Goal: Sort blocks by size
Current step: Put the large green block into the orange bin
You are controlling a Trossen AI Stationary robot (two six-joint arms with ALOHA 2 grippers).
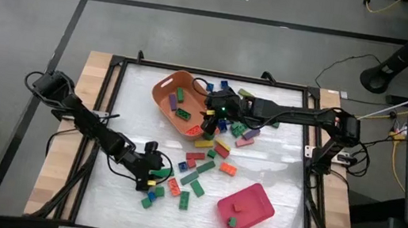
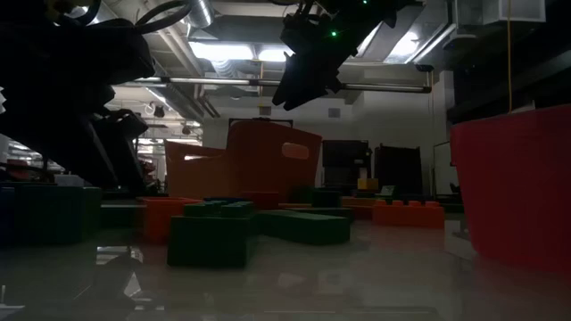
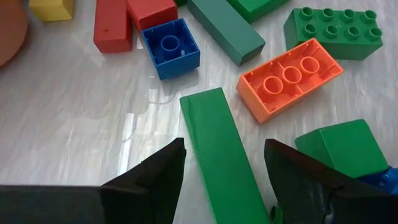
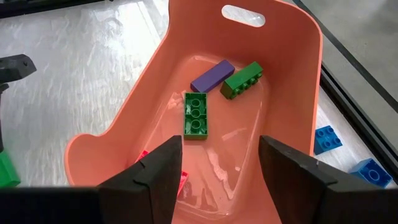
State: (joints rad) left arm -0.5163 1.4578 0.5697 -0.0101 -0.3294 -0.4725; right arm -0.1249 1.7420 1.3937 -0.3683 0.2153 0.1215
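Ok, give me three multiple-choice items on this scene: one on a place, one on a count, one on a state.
1. Where does the right end effector hang?
A. Over the orange tub
B. Over the pink-red tray
C. Off the table

2. How many blocks lie in the pink-red tray?
A. None
B. Two
C. Six

3. How does the left end effector stand?
A. Open, its fingers either side of a long green block
B. Shut on a blue block
C. Open over bare table

Answers: 1 A, the right wrist view looks straight down into the orange tub. 2 B, two small blocks, one red and one green, show there. 3 A, the long green block runs between its fingers.
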